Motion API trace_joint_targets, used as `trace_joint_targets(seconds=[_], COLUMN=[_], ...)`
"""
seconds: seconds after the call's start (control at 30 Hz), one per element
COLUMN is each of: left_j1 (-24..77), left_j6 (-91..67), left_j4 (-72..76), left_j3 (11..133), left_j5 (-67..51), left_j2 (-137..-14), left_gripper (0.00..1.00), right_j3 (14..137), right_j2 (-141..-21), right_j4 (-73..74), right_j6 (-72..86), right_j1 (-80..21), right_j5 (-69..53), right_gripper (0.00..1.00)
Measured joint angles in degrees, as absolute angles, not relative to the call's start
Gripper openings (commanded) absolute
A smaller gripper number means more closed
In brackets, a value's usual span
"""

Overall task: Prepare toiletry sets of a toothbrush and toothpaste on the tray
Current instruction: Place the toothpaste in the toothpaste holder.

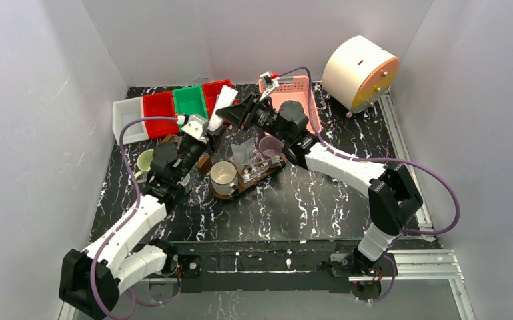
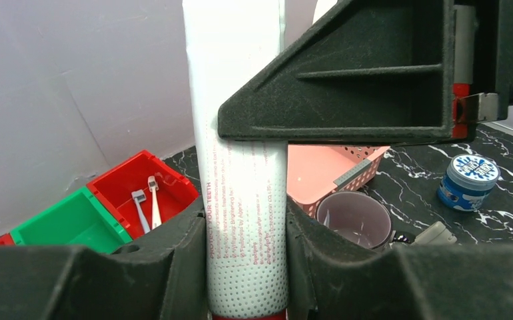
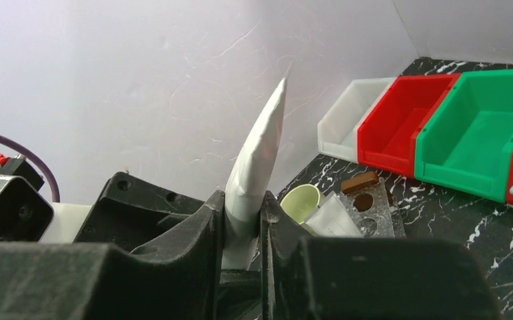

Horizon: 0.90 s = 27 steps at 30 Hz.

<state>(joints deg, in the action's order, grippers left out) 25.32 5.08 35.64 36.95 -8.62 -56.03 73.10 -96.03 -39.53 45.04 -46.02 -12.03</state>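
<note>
The toothpaste tube [image 2: 235, 73] is up in the air over the back part of the bench [image 1: 294, 207], in front of the row of bins and just off the left end of the tray [image 1: 257, 179]. It is held between both arms. It is a flat white tube standing nearly upright, with its wide crimped end on top. Red lettering runs down one side, fine dots cover the lower body, and a strip of red shows at the very bottom. Seen edge-on from the right wrist, it tapers to a thin blade at the crimp.

The left gripper [image 2: 247, 233] is closed to a narrow gap on the lower body, a finger pressed to each side edge. The right gripper [image 3: 242, 207] is pinched on it higher up. From the left wrist, one of its black fingers [image 2: 347, 87] lies straight across the tube.

The tray sits near the middle of the bench and carries a cream mug [image 1: 222, 175], a clear plastic bag [image 1: 244, 153] and a purple mug [image 1: 270, 145]. A pale green mug [image 1: 145, 160] stands towards the left edge. Two white toothbrushes [image 2: 146, 205] lie in a red bin [image 2: 117, 183] at the back edge, beside a green bin [image 2: 74, 223]. The pink basket [image 1: 300, 90] sits right of the bins.
</note>
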Motion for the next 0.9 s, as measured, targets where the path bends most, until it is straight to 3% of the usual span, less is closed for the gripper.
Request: trace_joint_targets(seconds=[0.3,0.9], left_j1=[25.04,24.1], left_j6=[7.09,11.25], left_j4=[28.58,13.04], left_j3=[40.53,48.29], left_j5=[-9.13,-16.6], left_j2=[-54.17,-52.27], left_gripper=[0.6,0.7], right_j3=[75.46,75.55], right_j2=[-95.57,-83.5], right_j4=[-37.71,-27.35], right_j6=[36.16,14.44], right_j1=[-46.24,-45.34], right_j5=[-13.08,-12.82], right_gripper=[0.16,0.14])
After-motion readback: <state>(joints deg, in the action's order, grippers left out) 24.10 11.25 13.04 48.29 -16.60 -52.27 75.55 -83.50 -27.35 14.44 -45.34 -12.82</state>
